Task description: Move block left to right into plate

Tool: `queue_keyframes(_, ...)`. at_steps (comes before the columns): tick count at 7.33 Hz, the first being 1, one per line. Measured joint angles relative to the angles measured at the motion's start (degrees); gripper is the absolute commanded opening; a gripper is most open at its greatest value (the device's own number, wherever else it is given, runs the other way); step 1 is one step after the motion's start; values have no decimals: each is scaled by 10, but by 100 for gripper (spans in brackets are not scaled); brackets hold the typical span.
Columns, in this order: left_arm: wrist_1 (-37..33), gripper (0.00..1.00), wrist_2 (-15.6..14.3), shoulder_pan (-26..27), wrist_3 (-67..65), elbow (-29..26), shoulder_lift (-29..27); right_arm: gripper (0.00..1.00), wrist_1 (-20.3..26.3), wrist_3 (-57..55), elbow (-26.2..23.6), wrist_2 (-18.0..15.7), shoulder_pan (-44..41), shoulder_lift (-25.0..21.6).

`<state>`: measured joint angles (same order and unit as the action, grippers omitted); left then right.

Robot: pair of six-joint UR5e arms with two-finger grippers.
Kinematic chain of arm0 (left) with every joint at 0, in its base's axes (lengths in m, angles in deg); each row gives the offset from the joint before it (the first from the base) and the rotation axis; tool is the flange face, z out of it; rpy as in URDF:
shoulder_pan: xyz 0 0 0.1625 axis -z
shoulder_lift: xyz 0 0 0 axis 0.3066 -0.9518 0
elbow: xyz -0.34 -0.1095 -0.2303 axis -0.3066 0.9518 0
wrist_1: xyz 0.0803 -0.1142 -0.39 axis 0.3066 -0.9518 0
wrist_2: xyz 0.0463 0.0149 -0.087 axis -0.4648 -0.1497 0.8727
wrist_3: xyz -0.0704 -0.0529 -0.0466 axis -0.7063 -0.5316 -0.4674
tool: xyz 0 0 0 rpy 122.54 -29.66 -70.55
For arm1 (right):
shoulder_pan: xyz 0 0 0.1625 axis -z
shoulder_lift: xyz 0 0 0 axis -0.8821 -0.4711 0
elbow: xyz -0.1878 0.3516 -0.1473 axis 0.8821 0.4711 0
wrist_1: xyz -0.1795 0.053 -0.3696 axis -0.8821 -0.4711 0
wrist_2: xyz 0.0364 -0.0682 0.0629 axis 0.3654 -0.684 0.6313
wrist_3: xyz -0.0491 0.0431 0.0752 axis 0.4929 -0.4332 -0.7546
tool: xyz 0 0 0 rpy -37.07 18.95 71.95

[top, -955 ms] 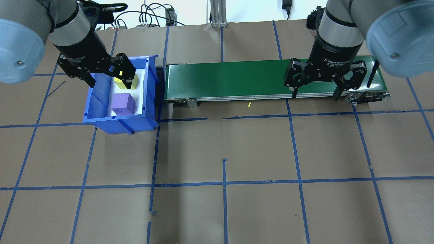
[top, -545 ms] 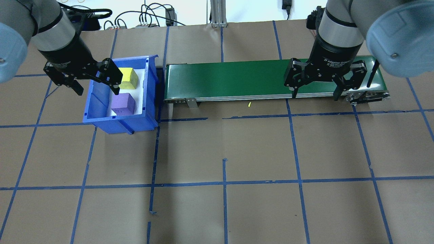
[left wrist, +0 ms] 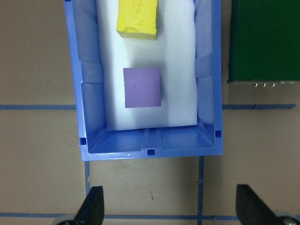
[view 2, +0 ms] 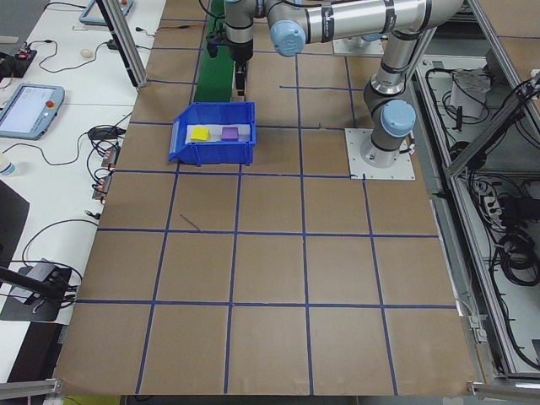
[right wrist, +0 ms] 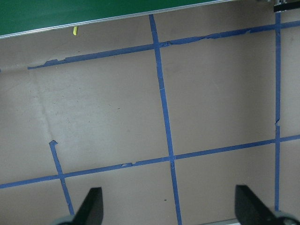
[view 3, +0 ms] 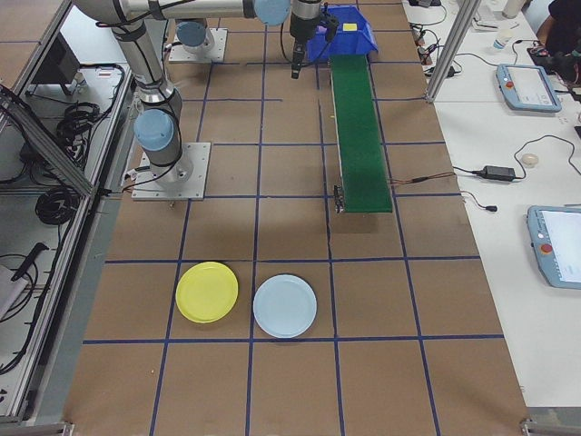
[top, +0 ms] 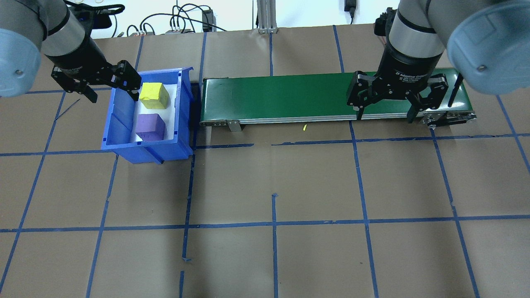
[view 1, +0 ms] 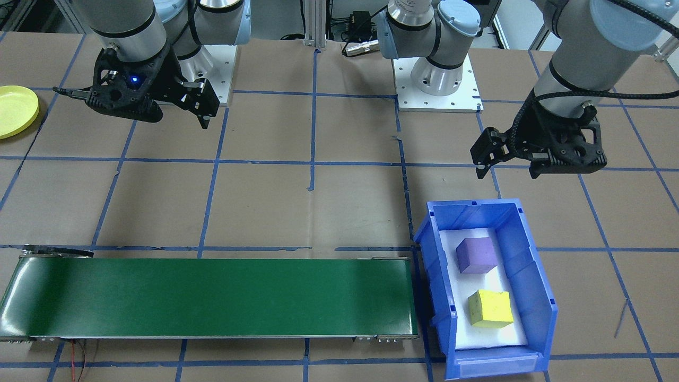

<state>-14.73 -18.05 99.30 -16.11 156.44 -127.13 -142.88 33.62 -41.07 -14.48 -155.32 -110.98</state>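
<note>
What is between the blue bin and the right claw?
The green conveyor belt, seen overhead: it runs from beside the blue bin toward the open right claw.

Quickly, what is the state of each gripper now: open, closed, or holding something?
Left gripper: open, holding nothing, beside the blue bin.
Right gripper: open, holding nothing, beside the green conveyor belt.

Yellow block and purple block in a blue bin — green belt — yellow plate.
</note>
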Motion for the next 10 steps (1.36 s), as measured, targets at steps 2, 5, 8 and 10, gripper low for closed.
queue_keyframes(2,-17,99,-7,4,11,29,17,100,0,0,0,0,0,0)
queue_keyframes(5,-14,100,-6,4,9,40,12,100,0,0,0,0,0,0)
queue_keyframes(8,75,100,-5,3,10,46,-30,100,0,0,0,0,0,0)
queue_keyframes(10,105,100,-5,0,8,45,-66,100,0,0,0,0,0,0)
